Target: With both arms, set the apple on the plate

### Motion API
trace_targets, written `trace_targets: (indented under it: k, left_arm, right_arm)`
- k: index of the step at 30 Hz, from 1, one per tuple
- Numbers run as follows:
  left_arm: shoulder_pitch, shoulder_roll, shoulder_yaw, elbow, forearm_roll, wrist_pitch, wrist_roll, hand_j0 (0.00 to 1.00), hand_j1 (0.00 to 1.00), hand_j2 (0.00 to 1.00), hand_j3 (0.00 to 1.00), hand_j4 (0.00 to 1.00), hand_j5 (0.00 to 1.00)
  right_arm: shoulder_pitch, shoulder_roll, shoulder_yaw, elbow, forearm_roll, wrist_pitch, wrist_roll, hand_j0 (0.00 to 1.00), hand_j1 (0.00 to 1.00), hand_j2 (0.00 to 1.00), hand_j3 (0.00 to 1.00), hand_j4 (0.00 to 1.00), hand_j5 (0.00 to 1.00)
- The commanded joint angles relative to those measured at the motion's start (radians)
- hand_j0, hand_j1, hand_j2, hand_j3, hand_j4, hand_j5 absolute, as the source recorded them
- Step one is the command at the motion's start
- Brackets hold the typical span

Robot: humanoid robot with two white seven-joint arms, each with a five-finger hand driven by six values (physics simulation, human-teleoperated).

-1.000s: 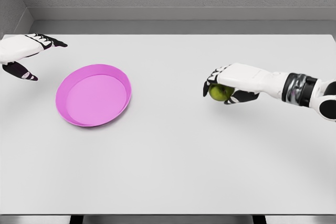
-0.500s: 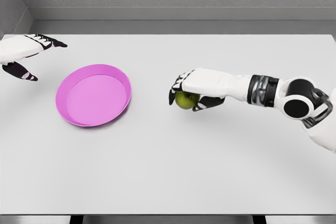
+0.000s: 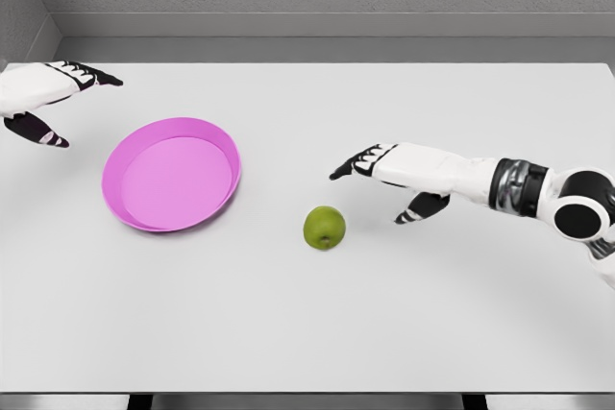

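**Green apple sits alone on the bench**

The apple [image 3: 325, 228] is round, green and a bit shiny. It sits on the smooth white bench [image 3: 307, 314], to the right of the plate [image 3: 171, 174]. The plate is pink, round and smooth, with a raised rim. The right robot hand [image 3: 384, 172] is near the apple, fingers spread, holding nothing. The left robot hand [image 3: 43, 98] is left of the plate, also spread wide.

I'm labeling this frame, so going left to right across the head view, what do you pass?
Left robot hand → pink plate → green apple → right robot hand, open, apart from the apple.
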Motion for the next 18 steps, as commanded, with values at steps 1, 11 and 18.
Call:
trace_targets:
  k: [1,11,18]
  left_arm:
    - [0.0,-0.001,0.001,0.001,0.006,0.002,0.001,1.0,1.0,1.0,1.0,1.0,1.0]
    - [0.005,-0.005,-0.076,-0.347,-0.011,0.002,0.007,1.0,1.0,1.0,1.0,1.0,1.0]
    - [-0.07,-0.059,-0.195,-0.567,-0.07,0.002,0.001,1.0,1.0,1.0,1.0,1.0,1.0]
  right_arm:
    - [0.012,-0.128,-0.22,0.0,-0.007,-0.041,-0.001,1.0,1.0,1.0,1.0,1.0,1.0]
    - [0.075,-0.228,-0.386,0.02,-0.016,-0.078,-0.001,1.0,1.0,1.0,1.0,1.0,1.0]
    - [0.071,-0.216,-0.381,0.023,-0.016,-0.083,-0.003,1.0,1.0,1.0,1.0,1.0,1.0]
